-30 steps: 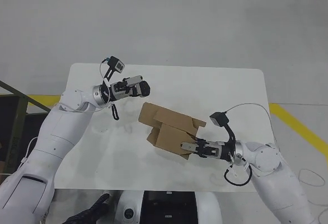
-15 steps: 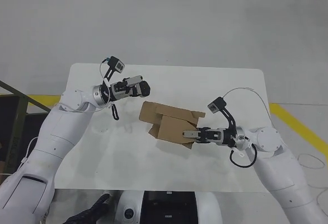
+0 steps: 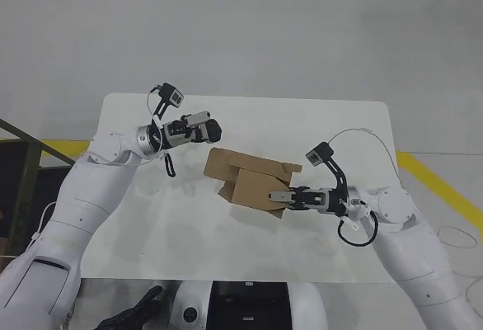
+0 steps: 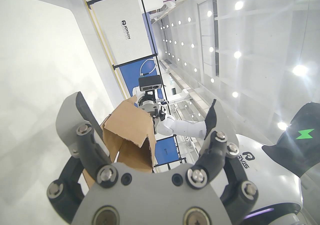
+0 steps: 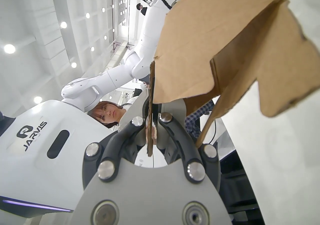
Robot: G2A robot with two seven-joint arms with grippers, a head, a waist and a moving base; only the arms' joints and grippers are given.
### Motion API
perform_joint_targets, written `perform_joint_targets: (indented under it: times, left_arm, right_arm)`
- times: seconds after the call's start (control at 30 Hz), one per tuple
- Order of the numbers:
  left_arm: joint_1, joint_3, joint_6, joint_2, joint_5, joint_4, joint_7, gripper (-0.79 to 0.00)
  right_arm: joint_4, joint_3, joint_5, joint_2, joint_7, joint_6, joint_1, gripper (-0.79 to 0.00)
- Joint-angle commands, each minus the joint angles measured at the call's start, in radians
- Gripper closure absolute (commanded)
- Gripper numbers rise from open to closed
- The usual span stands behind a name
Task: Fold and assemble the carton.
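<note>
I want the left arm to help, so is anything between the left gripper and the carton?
Nothing visible does. The left gripper, fingers open, sits close to a corner of the carton, bare table between. The right gripper is shut on a flap at its opposite side, out of that path.

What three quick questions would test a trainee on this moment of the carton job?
1. True or false: the left gripper is shut on the carton.
2. What does the right gripper clamp? A) a flap edge of the carton B) a roll of tape C) nothing
3. Fill in: in the top view the carton sits ___ the two grippers.
Key: 1 false, it is open and apart from the carton; 2 A; 3 between.
</note>
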Motion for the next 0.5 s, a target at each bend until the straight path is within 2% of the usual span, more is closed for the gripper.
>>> perform_joint_targets:
  times: [0.0, 0.17, 0.3, 0.47]
  left_arm:
    - [0.011, 0.000, 0.020, 0.000, 0.008, -0.026, 0.010, -0.785]
    - [0.037, -0.034, 0.041, 0.007, -0.017, -0.045, -0.037, -0.785]
    - [0.068, -0.060, 0.078, 0.013, -0.058, -0.059, -0.116, -0.785]
    - [0.079, -0.061, 0.103, 0.012, -0.065, -0.065, -0.165, -0.785]
  right_arm:
    - [0.006, -0.007, 0.021, -0.001, -0.002, 0.026, 0.001, 0.000]
    - [0.045, -0.014, 0.030, -0.002, 0.012, 0.067, 0.030, 0.000]
    - [0.081, -0.030, 0.064, -0.008, 0.002, 0.080, 0.050, 0.000]
    - [0.108, -0.043, 0.092, -0.014, -0.021, 0.081, 0.064, 0.000]
